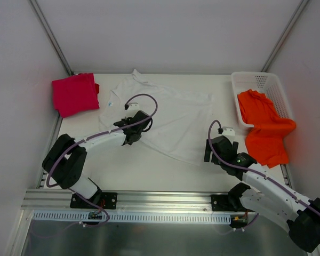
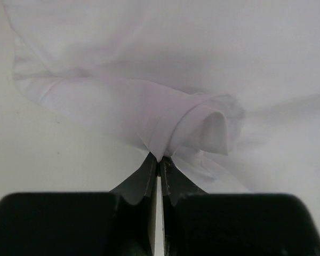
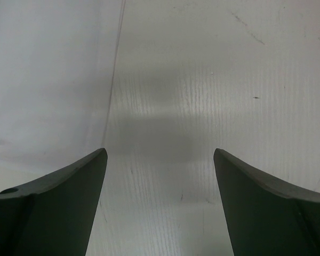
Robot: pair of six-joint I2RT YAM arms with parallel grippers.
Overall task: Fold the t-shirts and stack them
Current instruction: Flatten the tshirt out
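Nearest to me, my right hand (image 1: 210,150) hovers low over the bare table (image 1: 165,170) with its fingers spread wide and nothing between them; in its own wrist view only the table surface shows between the tips, with what looks like the white shirt's edge off to the left. A little farther in and to the left, my left hand (image 1: 132,131) is pinched fully closed on a fold of the white t-shirt (image 1: 176,114): the left wrist view shows the two fingers pressed together with a small peak of white cloth (image 2: 202,128) caught at their tips and bunching up just beyond them. The rest of that shirt lies spread and rumpled across the middle of the table, collar toward the left side, not yet folded. At the far left corner the magenta-red t-shirt (image 1: 74,95) sits as a compact, roughly square packet, so I judge that one already folded and waiting as the base of the stack. At the far right the orange t-shirt (image 1: 264,125) spills half out of the white basket (image 1: 280,96), draped over its near rim onto the table, untouched. By my reckoning about a third is done: the white shirt needs folding and stacking, then the orange one.
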